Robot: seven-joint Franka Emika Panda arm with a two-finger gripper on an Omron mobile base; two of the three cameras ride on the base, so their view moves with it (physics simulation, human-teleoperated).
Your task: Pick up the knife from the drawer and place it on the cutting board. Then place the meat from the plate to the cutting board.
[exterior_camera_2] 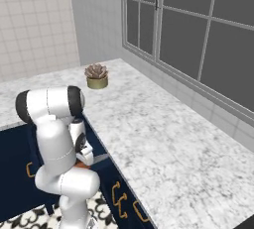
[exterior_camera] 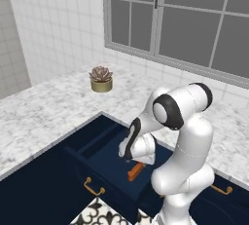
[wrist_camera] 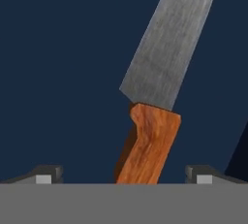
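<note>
The navy drawer (exterior_camera: 99,147) stands pulled out under the marble counter, its brass handle (exterior_camera: 94,186) facing me. The knife lies on the drawer floor (wrist_camera: 58,72), with its orange handle (wrist_camera: 147,145) toward the hand and its grey blade (wrist_camera: 169,43) pointing away. In the left base view, a piece of the knife's orange handle (exterior_camera: 135,171) pokes out below the hand. My gripper (wrist_camera: 123,175) hovers low inside the drawer, open, with one fingertip (wrist_camera: 46,175) on each side of the handle and not touching it. The cutting board, the plate and the meat are out of view.
A small succulent in a yellow pot (exterior_camera: 101,79) sits on the white marble counter (exterior_camera: 44,112) near the window (exterior_camera: 185,19). Shut navy cabinet fronts with brass handles (exterior_camera_2: 115,193) flank the open drawer. Below is a patterned floor (exterior_camera: 97,215).
</note>
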